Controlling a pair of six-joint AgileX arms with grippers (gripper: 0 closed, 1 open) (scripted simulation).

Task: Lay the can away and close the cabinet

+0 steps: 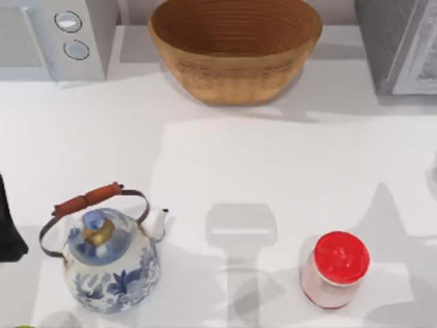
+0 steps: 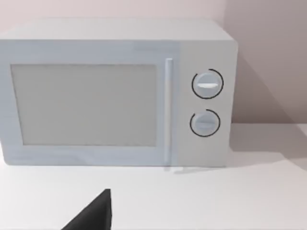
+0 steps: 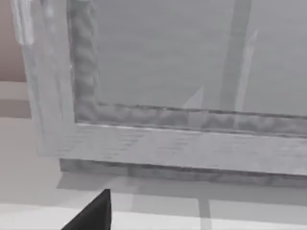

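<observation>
The can (image 1: 334, 268), white with a red lid, stands upright on the table at the front right, and no gripper touches it. The grey cabinet (image 1: 396, 48) stands at the back right corner. The right wrist view looks from close by at its framed front (image 3: 192, 143) and into a grey recess. A dark tip of my right gripper (image 3: 91, 214) juts into that view, well short of the cabinet. My left arm (image 1: 8, 229) rests at the table's left edge, and a dark tip of my left gripper (image 2: 91, 214) faces the microwave.
A blue-and-white kettle (image 1: 109, 260) with a wire handle sits at the front left. A wicker basket (image 1: 235, 44) stands at the back centre. A white microwave (image 1: 58, 37) fills the back left corner. Bare table (image 1: 273, 171) lies between them.
</observation>
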